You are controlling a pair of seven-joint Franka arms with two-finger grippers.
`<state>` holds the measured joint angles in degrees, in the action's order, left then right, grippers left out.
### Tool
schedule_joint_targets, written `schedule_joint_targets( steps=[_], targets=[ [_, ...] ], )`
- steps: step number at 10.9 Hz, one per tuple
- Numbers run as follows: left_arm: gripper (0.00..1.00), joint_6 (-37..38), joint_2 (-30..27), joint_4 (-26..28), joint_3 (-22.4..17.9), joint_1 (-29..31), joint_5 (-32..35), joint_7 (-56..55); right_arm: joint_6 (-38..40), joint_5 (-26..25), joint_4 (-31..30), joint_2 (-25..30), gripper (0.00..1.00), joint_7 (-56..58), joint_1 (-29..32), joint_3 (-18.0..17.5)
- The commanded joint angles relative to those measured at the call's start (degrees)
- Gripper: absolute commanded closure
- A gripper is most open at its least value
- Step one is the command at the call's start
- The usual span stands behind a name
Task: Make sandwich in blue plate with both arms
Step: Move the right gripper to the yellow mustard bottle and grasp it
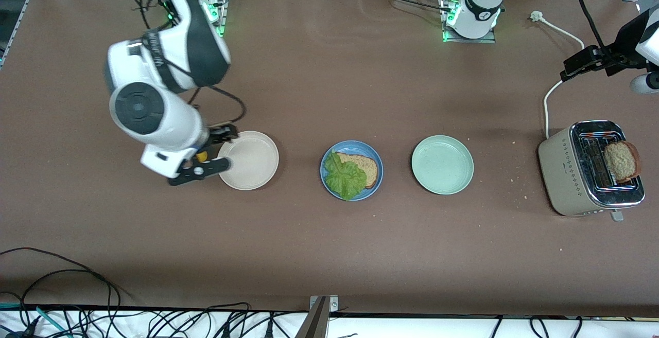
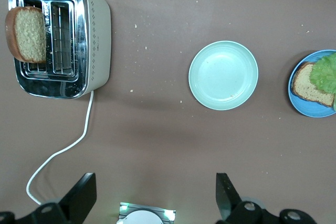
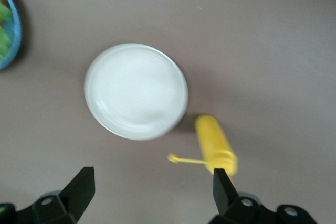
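Front view. Three plates are counted in a row across the table: one beige-white plate (image 1: 249, 160) toward the right arm's end, one blue plate (image 1: 351, 170) in the middle, one pale green plate (image 1: 442, 164) toward the left arm's end. On the blue plate are laid one bread slice (image 1: 365, 169) and one lettuce leaf (image 1: 345, 177), the leaf partly over the slice. One toaster (image 1: 590, 169) is set at the left arm's end, with a second bread slice (image 1: 621, 161) standing up out of a slot. The right gripper (image 1: 216, 147) is seen above the yellow bottle beside the beige-white plate, fingers spread apart, nothing gripped between them; the blue plate lies well apart from it. The left gripper (image 1: 587, 63) is seen over the table near the toaster's cord (image 1: 553, 88).

Left wrist view. The left gripper's fingers (image 2: 81, 196) are seen wide apart and empty. One toaster, one pale green plate and part of the blue plate are listed.

Right wrist view. The fingers (image 3: 79, 187) are parted. One beige-white plate and one yellow bottle (image 3: 215, 144) just beside it are recorded; an edge of the blue plate is visible.
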<state>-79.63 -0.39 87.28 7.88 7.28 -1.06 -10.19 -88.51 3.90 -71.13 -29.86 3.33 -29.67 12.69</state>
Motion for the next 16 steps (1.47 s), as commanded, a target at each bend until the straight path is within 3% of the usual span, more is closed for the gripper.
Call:
schedule_joint_targets(
  steps=[1, 3, 7, 9, 11, 16],
  targets=[
    [0.00, 0.35, 0.57, -1.50, 0.11, 0.19, -0.35, 0.25, -0.17, 1.80, -8.40, 5.60, 0.00, 19.19, 1.18, 7.77],
    [0.00, 0.35, 0.57, -1.50, 0.11, 0.19, -0.35, 0.25, -0.96, 7.67, -11.12, 5.69, 0.00, 32.98, 5.91, 11.21],
    [0.00, 0.35, 0.57, -1.50, 0.11, 0.19, -0.35, 0.25, -3.86, 20.05, -17.61, 4.12, 0.00, 59.26, 17.86, 11.48],
    [0.00, 0.35, 0.57, -1.50, 0.11, 0.10, -0.43, 0.25, -6.06, 28.75, -20.88, 1.66, 0.00, 73.59, 21.74, 11.48],
    [0.00, 0.35, 0.57, -1.50, 0.11, 0.19, -0.43, 0.25, -5.45, 34.39, -21.24, -1.41, 0.00, 83.29, 24.21, 11.40],
    [0.00, 0.44, 0.57, -1.41, 0.03, 0.45, -0.43, 0.25, 5.61, 47.66, -21.59, -5.99, 0.00, 104.37, 28.87, 11.04]
  ],
)
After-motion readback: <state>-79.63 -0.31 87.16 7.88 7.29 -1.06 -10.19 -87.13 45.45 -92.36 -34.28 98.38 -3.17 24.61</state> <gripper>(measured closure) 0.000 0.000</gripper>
